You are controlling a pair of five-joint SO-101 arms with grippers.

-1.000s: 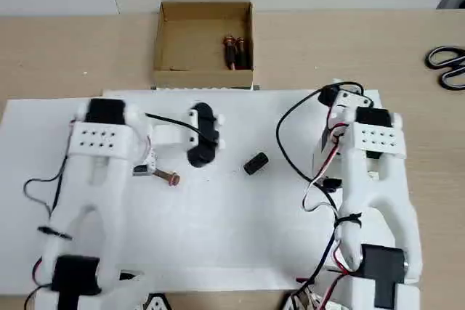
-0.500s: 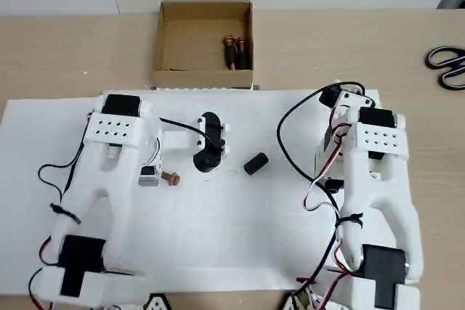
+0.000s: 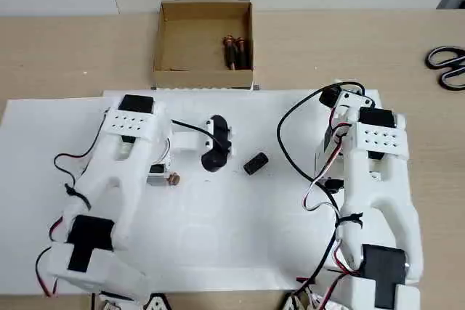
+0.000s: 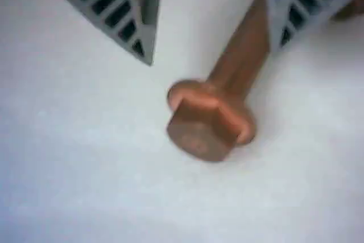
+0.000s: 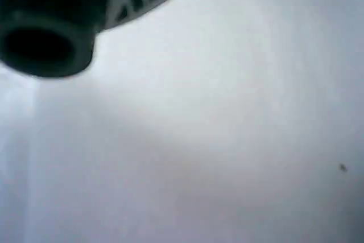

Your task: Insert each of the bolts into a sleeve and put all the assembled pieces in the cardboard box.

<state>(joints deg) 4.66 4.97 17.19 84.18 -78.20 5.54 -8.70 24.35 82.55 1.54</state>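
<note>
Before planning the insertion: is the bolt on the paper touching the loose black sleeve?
Apart. The high view shows bare white paper between the bolt and the sleeve.

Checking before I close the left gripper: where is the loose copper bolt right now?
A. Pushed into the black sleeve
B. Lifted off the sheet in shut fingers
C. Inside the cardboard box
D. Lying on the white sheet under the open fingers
D: the left wrist view shows the copper bolt lying flat on the white sheet, with the left gripper open over it.
</note>
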